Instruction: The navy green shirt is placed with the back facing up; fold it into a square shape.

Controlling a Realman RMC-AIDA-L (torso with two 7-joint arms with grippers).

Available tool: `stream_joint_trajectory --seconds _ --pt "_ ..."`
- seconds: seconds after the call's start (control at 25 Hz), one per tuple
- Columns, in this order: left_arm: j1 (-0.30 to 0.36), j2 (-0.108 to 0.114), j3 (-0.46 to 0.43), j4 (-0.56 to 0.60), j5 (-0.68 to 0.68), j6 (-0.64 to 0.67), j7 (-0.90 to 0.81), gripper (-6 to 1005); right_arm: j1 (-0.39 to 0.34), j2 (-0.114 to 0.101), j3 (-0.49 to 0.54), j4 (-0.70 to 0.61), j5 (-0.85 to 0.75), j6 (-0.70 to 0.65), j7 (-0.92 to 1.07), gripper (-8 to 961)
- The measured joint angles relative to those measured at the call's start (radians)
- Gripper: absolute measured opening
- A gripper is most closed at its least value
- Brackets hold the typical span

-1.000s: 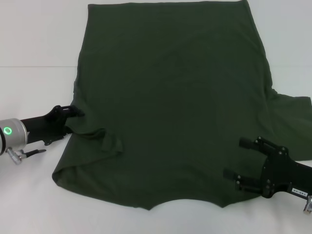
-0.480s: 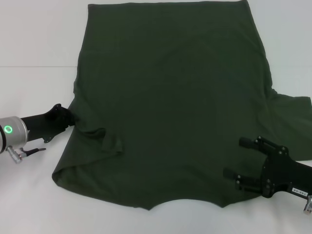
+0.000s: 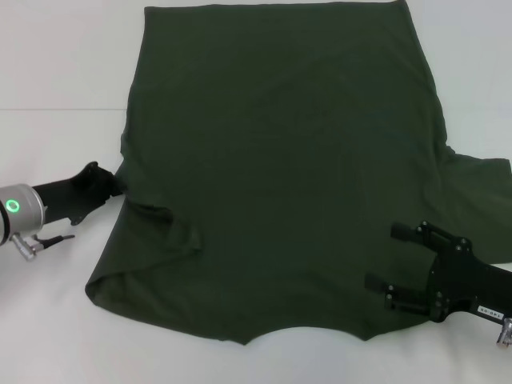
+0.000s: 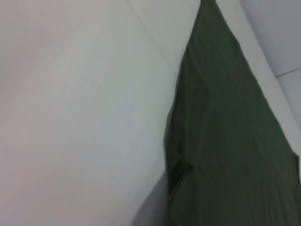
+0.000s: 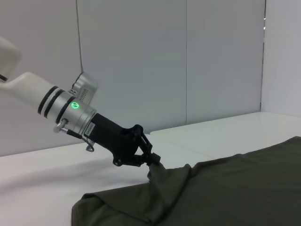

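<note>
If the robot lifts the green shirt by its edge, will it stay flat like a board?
Probably not. Where the left gripper pinches the navy green shirt, the cloth rises in a soft peak and wrinkles, so it is likely floppy and would sag. It also looks thin, so probably light.

The far hem of the large dark olive-green cotton shirt [image 3: 280, 168] lies just inside the head view's top edge, and its right sleeve is cut by the right edge. The black right gripper [image 3: 396, 258] hides the cloth beneath it. The black left gripper's [image 5: 153, 161] fingertips are buried in a pinched-up fold of cloth.
</note>
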Motion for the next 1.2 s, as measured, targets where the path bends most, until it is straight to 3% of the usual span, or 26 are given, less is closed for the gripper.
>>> stream_joint_trajectory --seconds 0.28,1.2 --pt "-0.023 -0.014 0.000 0.001 -0.050 -0.009 0.075 62 0.000 0.002 0.000 0.002 0.000 0.003 0.000 944" --pt "-0.084 -0.107 0.006 0.000 -0.160 -0.101 0.296 81 0.003 0.001 0.001 0.013 0.000 0.004 0.000 944"
